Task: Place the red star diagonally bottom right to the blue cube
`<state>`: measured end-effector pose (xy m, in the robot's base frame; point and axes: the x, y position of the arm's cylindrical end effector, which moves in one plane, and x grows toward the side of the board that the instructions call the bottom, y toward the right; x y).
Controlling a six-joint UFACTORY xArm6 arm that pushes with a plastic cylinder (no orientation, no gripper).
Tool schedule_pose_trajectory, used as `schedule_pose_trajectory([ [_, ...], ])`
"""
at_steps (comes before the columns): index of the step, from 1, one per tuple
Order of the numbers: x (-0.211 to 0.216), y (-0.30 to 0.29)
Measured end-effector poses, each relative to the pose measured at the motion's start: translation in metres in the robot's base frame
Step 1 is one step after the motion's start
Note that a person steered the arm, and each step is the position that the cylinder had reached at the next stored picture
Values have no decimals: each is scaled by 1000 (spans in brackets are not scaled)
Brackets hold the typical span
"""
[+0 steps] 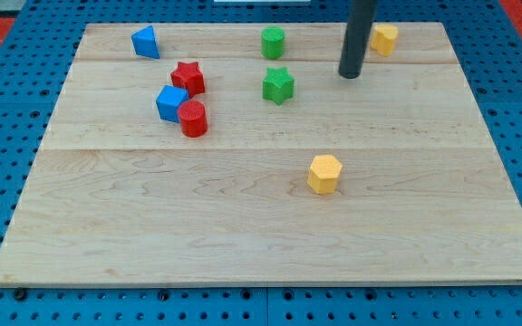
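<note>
The red star lies on the wooden board at the upper left, just above and to the right of the blue cube. A red cylinder touches the blue cube's lower right side. My tip rests on the board at the upper right, far to the right of the red star, with the green star between them.
A blue triangular block sits near the top left. A green cylinder is at the top middle. A yellow block lies just right of the rod. A yellow hexagon sits at centre right. The board's edge runs along the bottom.
</note>
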<state>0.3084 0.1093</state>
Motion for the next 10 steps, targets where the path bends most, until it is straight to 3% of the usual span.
schedule_pose_trajectory([
  [1,-28,-55],
  [3,20,-237],
  [4,20,-287],
  [5,-35,-292],
  [6,-2,-333],
  [7,57,-347],
  [9,44,-346],
  [10,57,-342],
])
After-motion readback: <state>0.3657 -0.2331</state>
